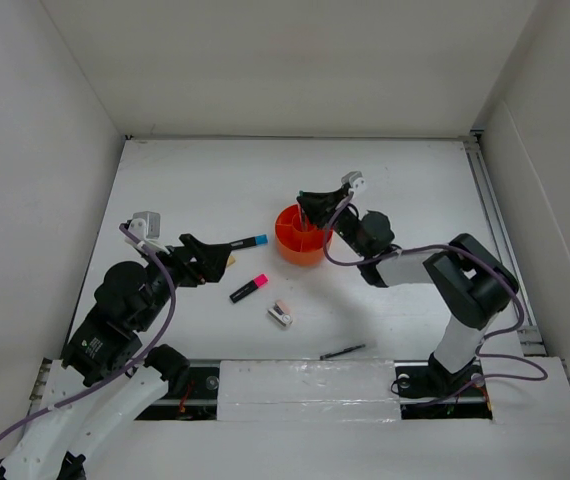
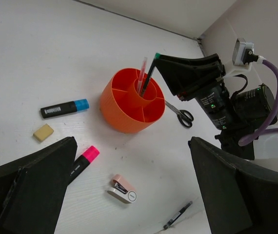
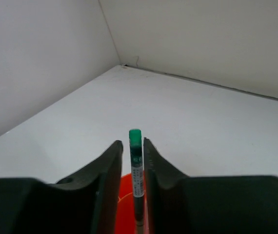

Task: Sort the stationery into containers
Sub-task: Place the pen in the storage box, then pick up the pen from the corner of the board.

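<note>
The round orange organiser (image 2: 124,105) holds a pink pen (image 2: 142,73) and a green-capped black pen (image 3: 136,161) upright in its central cup. My right gripper (image 3: 131,142) hovers over the cup, jaws slightly parted around the green-capped pen, with a sliver of gap on the left. On the table lie a blue-capped marker (image 2: 63,108), a tan eraser (image 2: 43,132), a pink-capped marker (image 2: 83,161), a pink-white stapler, a thin black pen (image 2: 178,215) and scissors (image 2: 180,114). My left gripper (image 2: 131,146) is wide open and empty, left of the organiser.
White walls close in the table on the left, back and right. The right arm (image 1: 465,285) stretches across the right half of the table. A metal rail (image 1: 500,230) runs along the right edge.
</note>
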`<action>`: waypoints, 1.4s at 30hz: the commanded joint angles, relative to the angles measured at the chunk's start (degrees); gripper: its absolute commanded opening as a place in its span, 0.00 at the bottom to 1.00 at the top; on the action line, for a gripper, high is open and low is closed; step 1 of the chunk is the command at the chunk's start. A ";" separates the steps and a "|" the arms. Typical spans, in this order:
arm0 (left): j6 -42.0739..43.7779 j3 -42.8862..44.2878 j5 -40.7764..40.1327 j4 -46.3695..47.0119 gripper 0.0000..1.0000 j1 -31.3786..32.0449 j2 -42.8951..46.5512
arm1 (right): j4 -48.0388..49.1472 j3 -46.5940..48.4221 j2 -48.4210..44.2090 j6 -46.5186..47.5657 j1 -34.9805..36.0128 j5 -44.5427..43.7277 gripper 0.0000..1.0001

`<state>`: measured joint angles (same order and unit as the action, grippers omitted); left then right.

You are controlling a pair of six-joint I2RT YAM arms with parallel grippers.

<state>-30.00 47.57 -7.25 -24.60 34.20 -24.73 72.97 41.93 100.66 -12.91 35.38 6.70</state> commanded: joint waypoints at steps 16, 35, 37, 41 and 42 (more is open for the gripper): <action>1.52 -0.20 2.93 4.03 1.00 0.26 -0.32 | 14.41 -7.03 -14.69 -1.42 1.10 -2.12 0.72; 4.51 20.17 -9.54 -3.70 1.00 44.28 -53.39 | -86.13 13.88 -73.93 -7.57 4.88 -32.45 0.99; 4.51 20.19 -7.62 -2.04 1.00 44.90 -56.46 | -87.99 13.88 -75.87 -8.09 4.88 -31.93 0.99; 7.58 18.62 -4.71 4.45 1.00 46.56 -59.81 | -91.68 14.49 -80.78 -8.10 5.41 -29.73 0.99; 9.15 18.61 -5.23 4.47 1.00 47.36 -60.95 | -92.30 14.49 -81.41 -8.10 5.41 -28.33 0.99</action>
<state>-23.68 65.95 -10.48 -22.87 79.81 -84.79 -13.41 55.40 21.67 -20.21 40.25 -23.57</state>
